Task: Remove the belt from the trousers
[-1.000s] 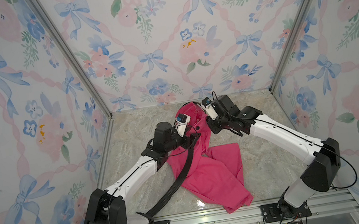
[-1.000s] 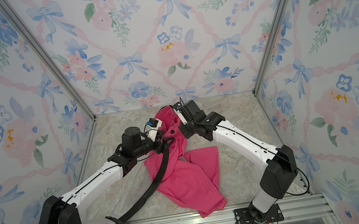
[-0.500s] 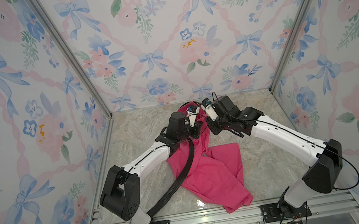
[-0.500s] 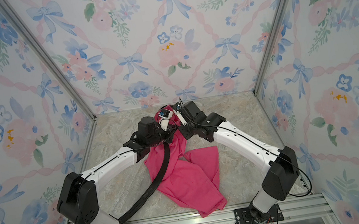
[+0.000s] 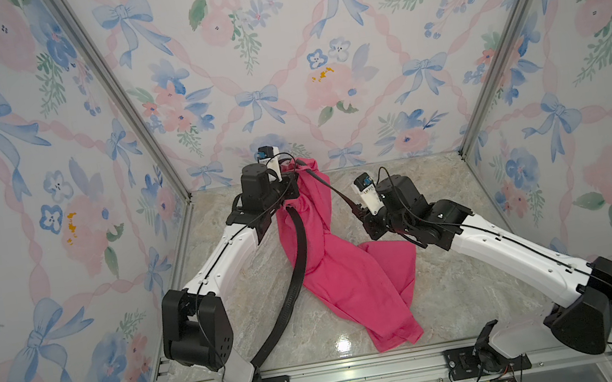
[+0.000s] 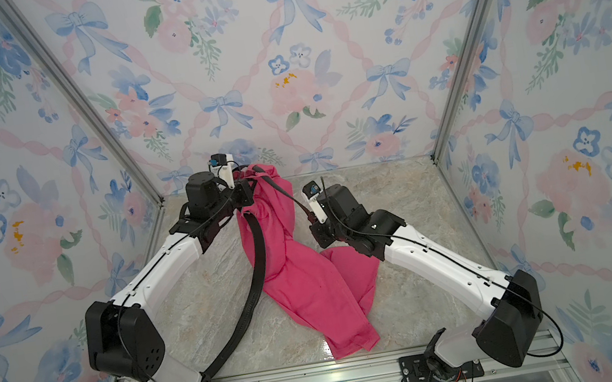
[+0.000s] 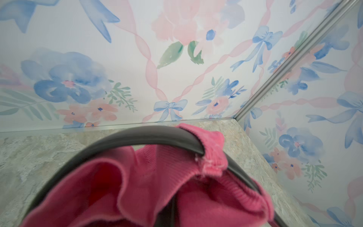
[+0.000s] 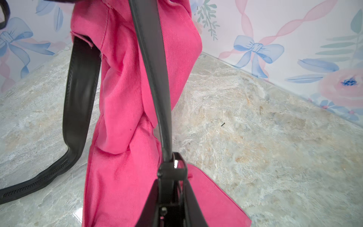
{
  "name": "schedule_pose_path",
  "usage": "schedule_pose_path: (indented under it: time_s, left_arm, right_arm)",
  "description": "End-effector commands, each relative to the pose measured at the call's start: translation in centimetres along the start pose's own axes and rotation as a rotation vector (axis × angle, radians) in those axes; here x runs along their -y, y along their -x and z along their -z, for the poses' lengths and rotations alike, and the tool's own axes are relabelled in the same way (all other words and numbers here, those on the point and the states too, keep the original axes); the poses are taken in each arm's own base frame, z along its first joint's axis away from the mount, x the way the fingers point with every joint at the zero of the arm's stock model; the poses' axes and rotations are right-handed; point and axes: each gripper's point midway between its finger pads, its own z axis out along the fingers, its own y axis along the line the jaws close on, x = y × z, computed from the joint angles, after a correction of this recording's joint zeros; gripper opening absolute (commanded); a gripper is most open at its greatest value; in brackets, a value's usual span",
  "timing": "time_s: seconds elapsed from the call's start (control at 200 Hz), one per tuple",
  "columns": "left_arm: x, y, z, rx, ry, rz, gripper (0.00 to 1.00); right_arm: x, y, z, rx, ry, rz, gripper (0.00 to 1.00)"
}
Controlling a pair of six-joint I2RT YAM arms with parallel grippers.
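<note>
Left end effector (image 5: 292, 183), earlier apart, now clamps lifted pink twill trousers (image 5: 344, 273); right end effector (image 5: 359, 212) grips taut, smooth black belt (image 5: 298, 259).

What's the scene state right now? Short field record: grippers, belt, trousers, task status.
left gripper: shut on the trousers at the waist, held up above the table
right gripper: shut on the belt at the buckle
belt: taut from waist to right gripper; threaded through a belt loop; long tail trails onto the table
trousers: hang from the waist, legs resting on the table
task: belt not out yet
</note>
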Motion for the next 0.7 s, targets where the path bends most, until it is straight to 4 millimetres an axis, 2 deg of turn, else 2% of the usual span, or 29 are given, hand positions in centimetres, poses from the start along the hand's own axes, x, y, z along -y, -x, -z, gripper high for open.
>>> schedule_pose_path:
  time_s: [0.0, 0.05, 0.095, 0.145, 0.19, 0.245, 0.32, 0.475, 0.565, 0.62, 0.695]
  left_arm:
    - [-6.1, 7.0, 2.1, 0.214, 0.133, 0.135, 0.0]
    - [-6.8, 7.1, 2.3, 0.222, 0.133, 0.148, 0.0]
    - [-6.3, 7.4, 2.5, 0.237, 0.11, 0.138, 0.0]
    - [-4.9, 7.4, 2.6, 0.248, 0.065, 0.118, 0.0]
    - [-3.1, 7.1, 2.6, 0.256, 0.028, 0.089, 0.0]
    - [-1.2, 6.3, 2.4, 0.256, 0.012, 0.043, 0.0]
    - [0.8, 4.9, 1.8, 0.242, 0.0, 0.006, 0.0]
    - [2.8, 2.6, 0.4, 0.203, -0.029, 0.003, 0.0]
    - [3.9, 2.1, 0.4, 0.198, -0.037, -0.009, 0.0]
    - [4.3, 1.8, 0.5, 0.196, -0.041, -0.016, 0.0]
    - [5.1, 1.6, 1.0, 0.196, -0.048, -0.027, 0.0]
  right_arm:
    - [5.1, -4.6, 0.5, -0.084, -0.151, -0.101, 0.0]
    - [8.0, -6.6, -0.1, -0.082, -0.192, -0.199, 0.02]
    - [10.3, -8.3, -0.7, -0.074, -0.218, -0.286, 0.08]
    - [11.6, -9.1, -1.3, -0.05, -0.216, -0.332, 0.21]
    - [11.5, -8.8, -1.6, -0.027, -0.198, -0.32, 0.36]
    - [10.4, -7.4, -2.0, 0.001, -0.153, -0.278, 0.51]
    - [8.0, -4.3, -2.3, 0.029, -0.081, -0.201, 0.59]
    - [1.9, 2.1, -2.2, 0.048, 0.03, -0.013, 0.64]
    - [-1.0, 4.9, -2.3, 0.071, 0.085, 0.036, 0.69]
    - [-2.2, 6.2, -2.7, 0.074, 0.102, 0.052, 0.7]
    - [-2.6, 7.5, -3.8, 0.061, 0.094, 0.055, 0.71]
